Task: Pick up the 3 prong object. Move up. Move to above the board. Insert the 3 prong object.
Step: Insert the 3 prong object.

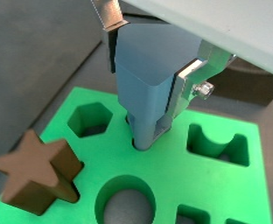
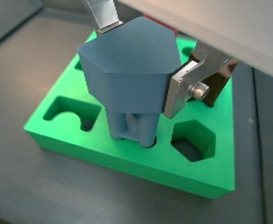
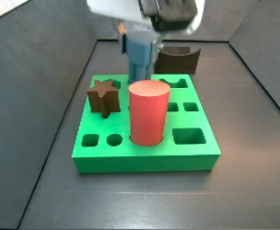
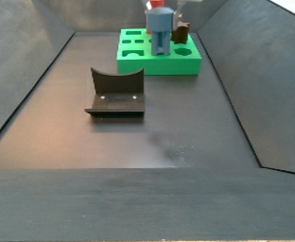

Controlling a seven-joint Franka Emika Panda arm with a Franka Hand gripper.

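Note:
My gripper (image 1: 149,59) is shut on the light-blue 3 prong object (image 1: 145,87), with a silver finger on each side of its blocky top. It hangs upright over the green board (image 1: 254,179). Its prongs (image 2: 133,129) point down, and their lower ends reach into a cut-out midway along one edge of the board's top. Both wrist views show this, and the gripper (image 2: 145,54) is also shut on the object (image 2: 125,74) there. In a side view the gripper (image 3: 140,38) and the object (image 3: 140,61) stand behind the red cylinder. The board (image 4: 157,64) lies at the far end of the floor.
A red cylinder (image 3: 149,112) and a dark brown star block (image 3: 103,97) stand in the board. The star block also shows in a wrist view (image 1: 36,171). A dark brown curved-top block (image 3: 176,61) sits behind the board. The fixture (image 4: 114,95) stands on the floor in front. Sloped grey walls enclose the floor.

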